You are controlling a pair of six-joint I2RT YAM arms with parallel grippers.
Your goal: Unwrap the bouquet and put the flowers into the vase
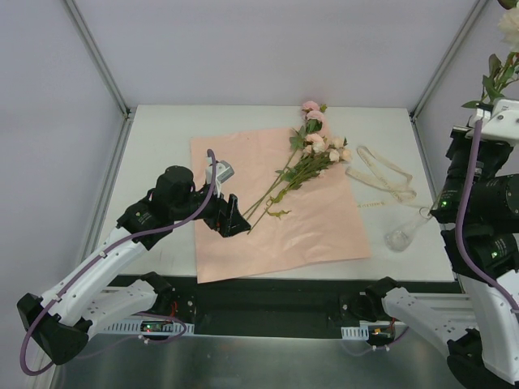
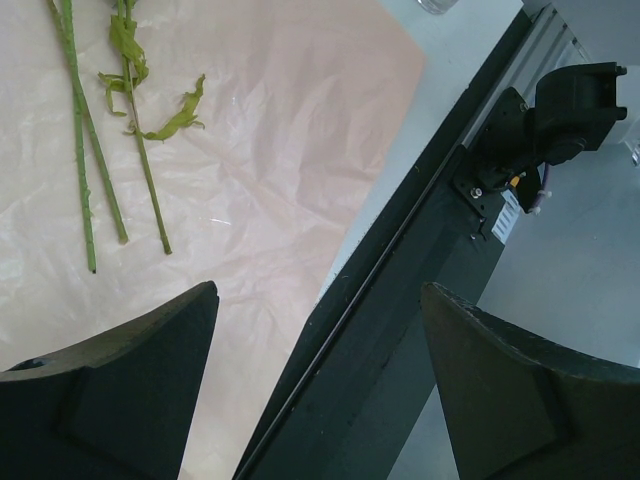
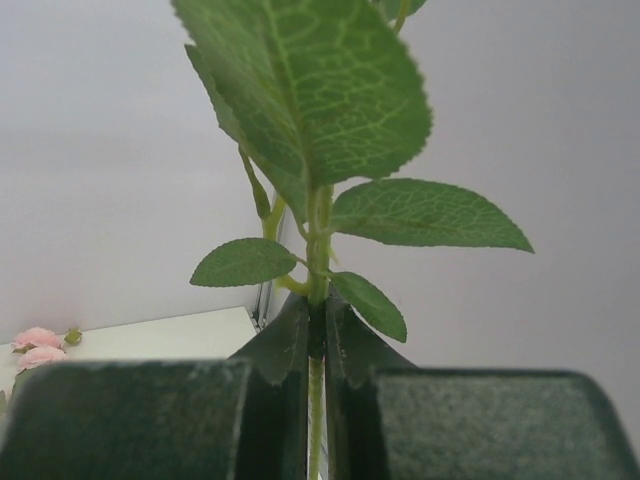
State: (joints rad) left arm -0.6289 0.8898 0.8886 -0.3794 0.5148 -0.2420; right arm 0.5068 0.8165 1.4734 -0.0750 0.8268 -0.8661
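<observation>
Left gripper (image 1: 233, 217) hung wide open and empty over the flat pink paper (image 1: 268, 231) by the stem ends, right gripper (image 3: 318, 330) was raised high, clamped on one leafy flower stem (image 3: 316, 215), other flowers (image 1: 312, 154) lay on the paper, vase (image 1: 403, 235) sat on the table (image 1: 162, 138) just right of it, near the loose ribbon (image 1: 381, 174).

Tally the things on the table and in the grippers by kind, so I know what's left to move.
pink paper sheet: 1
bunch of flowers lying on the sheet: 1
flower stem pinched in the right gripper: 1
cream ribbon: 1
glass vase: 1
Total: 5
</observation>
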